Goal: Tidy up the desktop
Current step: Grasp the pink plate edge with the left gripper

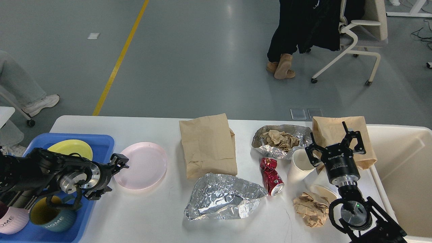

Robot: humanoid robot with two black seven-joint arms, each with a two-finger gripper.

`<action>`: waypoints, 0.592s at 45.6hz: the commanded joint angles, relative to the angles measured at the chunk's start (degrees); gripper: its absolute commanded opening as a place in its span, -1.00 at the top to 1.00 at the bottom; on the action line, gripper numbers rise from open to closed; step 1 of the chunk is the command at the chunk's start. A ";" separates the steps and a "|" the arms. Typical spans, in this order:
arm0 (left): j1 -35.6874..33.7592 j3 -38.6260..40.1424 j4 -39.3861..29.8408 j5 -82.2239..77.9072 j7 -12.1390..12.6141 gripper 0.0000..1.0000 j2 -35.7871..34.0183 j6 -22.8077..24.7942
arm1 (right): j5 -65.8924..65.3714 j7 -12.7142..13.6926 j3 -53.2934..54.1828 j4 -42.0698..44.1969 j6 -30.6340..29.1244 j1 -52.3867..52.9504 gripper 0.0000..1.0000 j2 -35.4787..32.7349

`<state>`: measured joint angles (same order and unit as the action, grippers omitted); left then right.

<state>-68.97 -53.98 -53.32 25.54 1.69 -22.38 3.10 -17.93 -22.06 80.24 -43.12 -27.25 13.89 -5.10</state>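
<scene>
- Head view, desktop [141, 216]: white, fills the lower half of the frame, cluttered from left to right.
- Lower left: blue tray [101, 143] on the desktop's left end, holding a yellow plate [69, 148], a teal mug [47, 217] and a pink mug [10, 221], both marked HOME.
- Left gripper [116, 173]: low over the tray's right edge, pointing right toward the pink plate [143, 165]; upper finger reaches the plate's left rim. Fingers look spread, one above and one below, nothing between them.
- Centre: flat brown paper bag [207, 145]; below it a crumpled sheet of foil [222, 199].
- Right of centre: foil tray [281, 140] with crumpled brown paper inside; crushed red can [271, 175] lying just below it; white paper cup [298, 163] beside the can.
- Right gripper [334, 141]: upright, fingers wide apart, empty, in front of a second brown bag [332, 126], just right of the cup.
- Lower right: wad of brown paper [310, 209]; cream bin [405, 168] at the frame's right edge.
</scene>
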 commanded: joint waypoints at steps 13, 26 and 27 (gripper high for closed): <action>2.52 3.27 0.41 -3.57 1.03 -0.25 0.84 0.59 | 0.00 0.00 0.00 -0.04 0.00 0.00 -1.00 0.00; 2.70 3.18 0.41 -3.48 1.47 0.02 0.76 0.59 | 0.00 0.00 0.00 -0.04 0.00 0.00 -1.00 0.00; 2.70 3.18 0.41 -3.40 1.73 0.07 0.76 0.59 | 0.00 0.00 0.00 -0.04 0.00 0.00 -1.00 0.00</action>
<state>-66.32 -50.71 -52.89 22.05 3.02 -21.60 3.52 -17.93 -22.06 80.24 -43.16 -27.25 13.89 -5.10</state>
